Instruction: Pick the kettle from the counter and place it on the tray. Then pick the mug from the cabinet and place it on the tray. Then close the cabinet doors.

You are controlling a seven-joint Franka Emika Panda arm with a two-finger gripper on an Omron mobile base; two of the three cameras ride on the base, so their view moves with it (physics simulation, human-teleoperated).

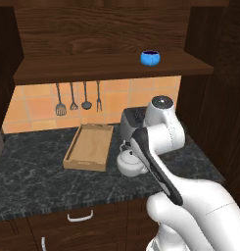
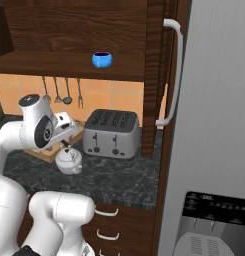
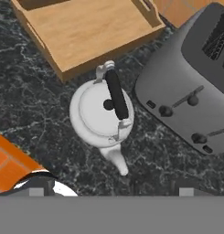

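1. Step in hand, by my read: first pick, approach phase. Kettle (image 3: 103, 114) sits on the counter (image 1: 38, 171), not lifted; tray (image 1: 89, 146) bare; mug (image 1: 150, 57) on the cabinet (image 1: 111, 66) shelf.
2. Gripper (image 2: 64, 142) hangs over the kettle, looking down on lid and handle. Fingertips are barely visible at the bottom of the hand view, so I can't tell if it's spread or closed. Nothing held, as far as shown.
3. Landmark = toaster (image 2: 112, 133). Kettle just beside its front-left corner, apart but close. Tray beyond the kettle on the side away from the toaster, near it. Mug high above the toaster on the shelf.
4. Next move likely needs: drop straight down, fingers either side of the dark arched handle, square across it. Toaster is close, so little side room.
5. Materials: kettle squat, rounded, silver-white metal w/ knobbed lid, short spout pointing away from the tray. Tray light wood, shallow, raised edges. Counter dark marbled stone. Toaster boxy, brushed silver, w/ knobs and levers.
6. Cabinet door (image 2: 159, 65) stands open, dark wood grain w/ long silver bar handle.
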